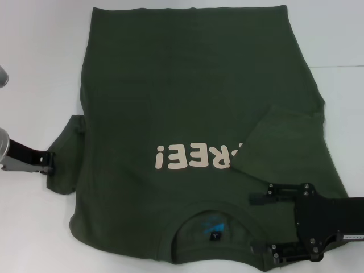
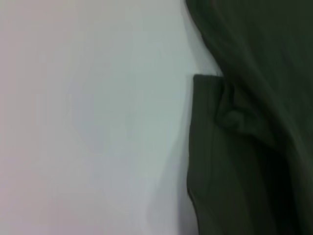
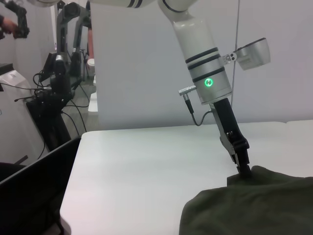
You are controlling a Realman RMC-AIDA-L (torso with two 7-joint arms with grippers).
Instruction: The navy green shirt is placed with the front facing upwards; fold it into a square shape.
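Dark olive cotton covers most of the white bench (image 1: 34,68): the navy green shirt (image 1: 187,85) lies flat, front up, collar toward the robot, its cream letters (image 1: 196,155) reading upside down from the head camera. At the far left, the left hand (image 1: 50,161) sits at the outer edge of the left sleeve (image 1: 68,162), which is not yet folded and juts out past the body of the shirt. The right wrist camera shows its fingertips (image 3: 243,166) pressed down into the cloth at that hem, closed on a pinch of fabric as far as I can judge. That placement makes sense if the sleeve is to be lifted and carried inward.

Toward the middle, the small blue neck label (image 1: 211,225) shows inside the collar.

On the right, the other sleeve (image 1: 273,136) already lies folded over the chest, hiding the first letters. The right hand (image 1: 263,223) hovers low over the shoulder beside the collar, its two fingers spread wide apart, gripping nothing. It waits there, clear of the cloth.
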